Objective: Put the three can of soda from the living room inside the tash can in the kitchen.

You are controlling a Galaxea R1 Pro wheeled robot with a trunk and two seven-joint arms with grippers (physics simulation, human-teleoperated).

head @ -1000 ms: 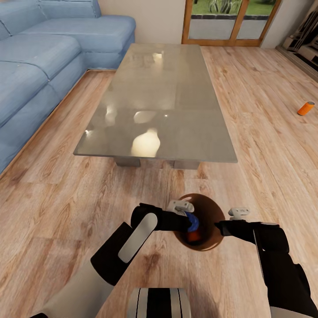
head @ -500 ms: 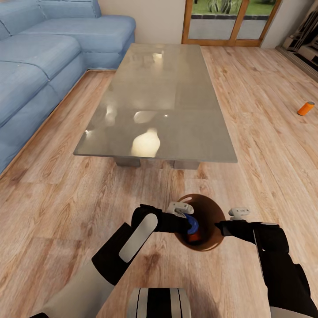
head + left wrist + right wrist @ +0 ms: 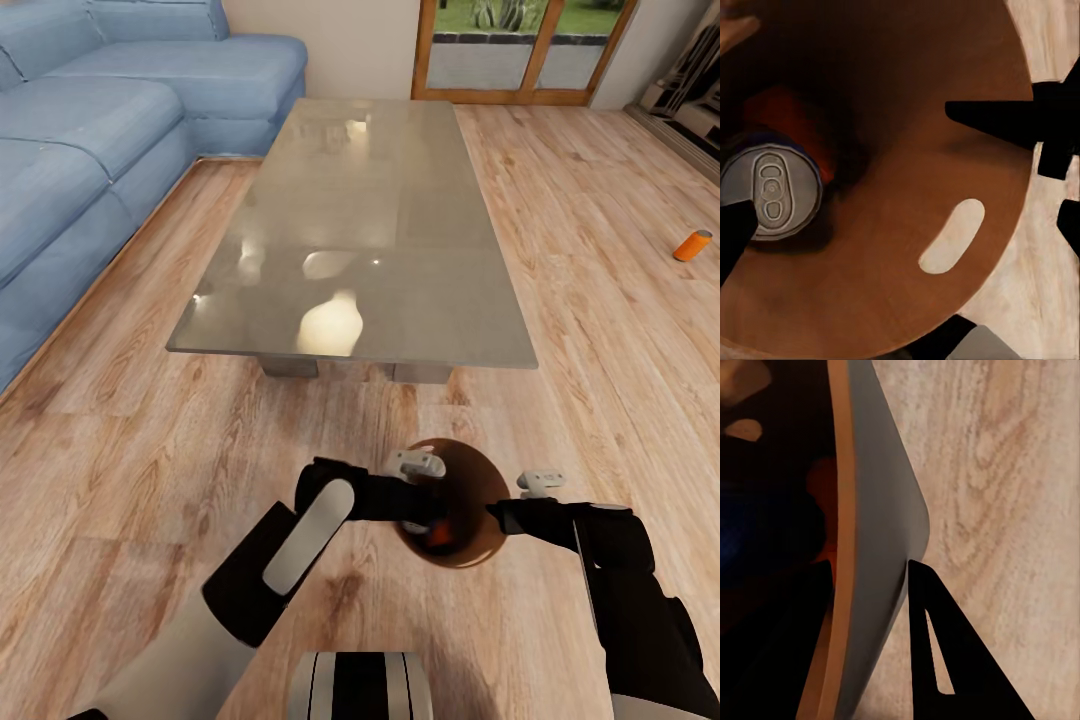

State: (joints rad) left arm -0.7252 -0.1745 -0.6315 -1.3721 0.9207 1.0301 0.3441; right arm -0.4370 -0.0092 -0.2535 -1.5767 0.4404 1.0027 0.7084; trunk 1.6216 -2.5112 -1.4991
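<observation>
Both hands are seen at the bin (image 3: pixel 470 505), which is held above the wood floor (image 3: pixel 120 470) just in front of the grey worktop (image 3: pixel 360 230). At the bin's right rim, the right hand (image 3: pixel 497 512) is closed on the wall: in the right wrist view one dark finger (image 3: pixel 945 652) is pressed against the grey outside of the bin (image 3: pixel 881 555), and the other is placed inside, against the copper lining. Over the bin's mouth the left hand (image 3: pixel 425 497) is reached in from the left side, its fingers spread wide and nothing held between them. In the left wrist view the blue can (image 3: pixel 771 189) is seen standing upright in the bottom of the bin (image 3: pixel 907 300), silver top up, beside one dark fingertip (image 3: pixel 733 229) and apart from the opposite finger (image 3: pixel 1005 124). An orange can (image 3: pixel 787 112) is seen lying in the bin behind the blue one, touching it. A second orange can (image 3: pixel 692 244) is seen lying on the floor far off to the right, well apart from both hands. A blue sofa (image 3: pixel 90 130) is set along the left of the worktop.
</observation>
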